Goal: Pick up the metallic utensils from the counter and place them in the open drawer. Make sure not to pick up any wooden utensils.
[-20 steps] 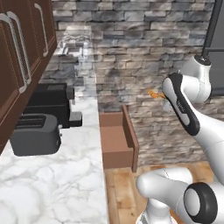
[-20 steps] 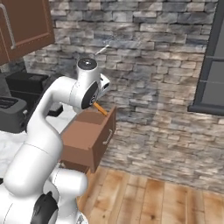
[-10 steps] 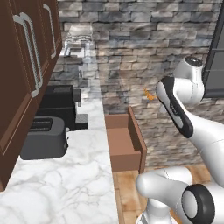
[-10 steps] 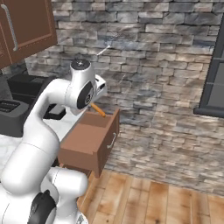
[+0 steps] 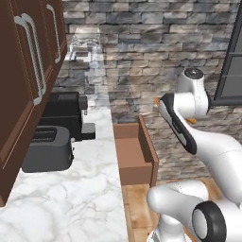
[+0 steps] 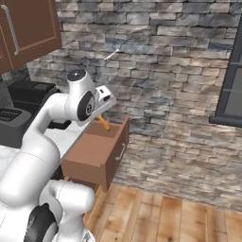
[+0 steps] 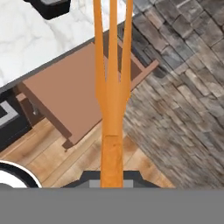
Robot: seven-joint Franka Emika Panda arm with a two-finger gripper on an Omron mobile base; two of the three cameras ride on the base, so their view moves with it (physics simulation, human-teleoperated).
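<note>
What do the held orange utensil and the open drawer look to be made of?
Orange utensil: uniform matte orange with three long tines, fork-like; plastic or painted, and no metal sheen shows, so the material is open. Open drawer: flat reddish-brown panels with a plain bottom, probably wood, though no grain is visible.

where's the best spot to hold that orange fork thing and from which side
By the plain stem end of the orange fork, coming from above it, across its length, as the gripper does: the stem is narrow and solid there, while the far end splits into three thin prongs pointing over the open drawer.

Arm raised, elbow bent, hand [image 6: 105,124] pointing down, fingers closed.
</note>
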